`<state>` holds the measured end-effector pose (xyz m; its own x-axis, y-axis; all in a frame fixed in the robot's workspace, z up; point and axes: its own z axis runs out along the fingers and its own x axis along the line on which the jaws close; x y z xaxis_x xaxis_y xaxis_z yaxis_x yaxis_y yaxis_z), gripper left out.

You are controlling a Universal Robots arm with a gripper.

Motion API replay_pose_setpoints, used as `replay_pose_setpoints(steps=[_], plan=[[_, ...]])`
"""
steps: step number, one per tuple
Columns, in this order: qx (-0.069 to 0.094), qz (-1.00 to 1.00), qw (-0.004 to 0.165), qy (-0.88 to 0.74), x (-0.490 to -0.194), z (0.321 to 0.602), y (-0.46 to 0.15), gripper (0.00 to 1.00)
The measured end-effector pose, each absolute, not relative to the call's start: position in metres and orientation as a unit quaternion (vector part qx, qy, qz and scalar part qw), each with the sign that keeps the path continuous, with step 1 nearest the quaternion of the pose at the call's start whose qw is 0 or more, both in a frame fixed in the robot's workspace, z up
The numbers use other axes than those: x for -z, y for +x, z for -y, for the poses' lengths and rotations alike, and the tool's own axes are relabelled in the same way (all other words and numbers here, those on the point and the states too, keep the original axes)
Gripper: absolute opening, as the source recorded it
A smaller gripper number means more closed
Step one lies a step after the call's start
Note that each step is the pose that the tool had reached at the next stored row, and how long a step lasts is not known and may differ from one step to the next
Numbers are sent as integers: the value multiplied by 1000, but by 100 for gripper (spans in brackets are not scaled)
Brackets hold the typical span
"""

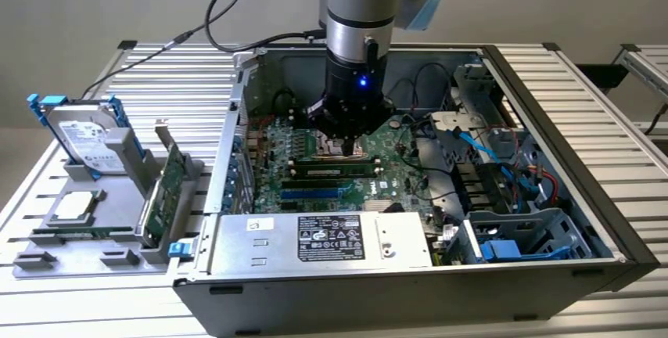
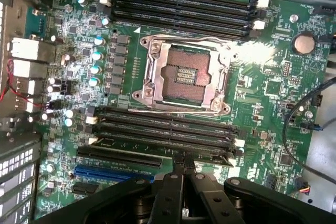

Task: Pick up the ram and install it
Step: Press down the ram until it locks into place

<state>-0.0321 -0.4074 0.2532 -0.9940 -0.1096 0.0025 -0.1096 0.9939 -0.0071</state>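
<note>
While tool (image 2: 183, 167) hangs shut over motherboard (image 2: 262, 77), ram (image 1: 334, 170) seated in slot

A slatted, ribbed aluminium table (image 1: 584, 95) carries an open dark-grey metal computer case (image 1: 418, 307) lying on its side, and, just beside it toward the exterior view's left, a grey plastic parts tray (image 1: 62, 256) with slots and raised holders.
</note>
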Motion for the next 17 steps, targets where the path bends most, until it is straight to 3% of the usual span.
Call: replay_pose_setpoints(steps=[17], plan=[[-3, 1000, 1, 8, -253, 410, -42, 11]])
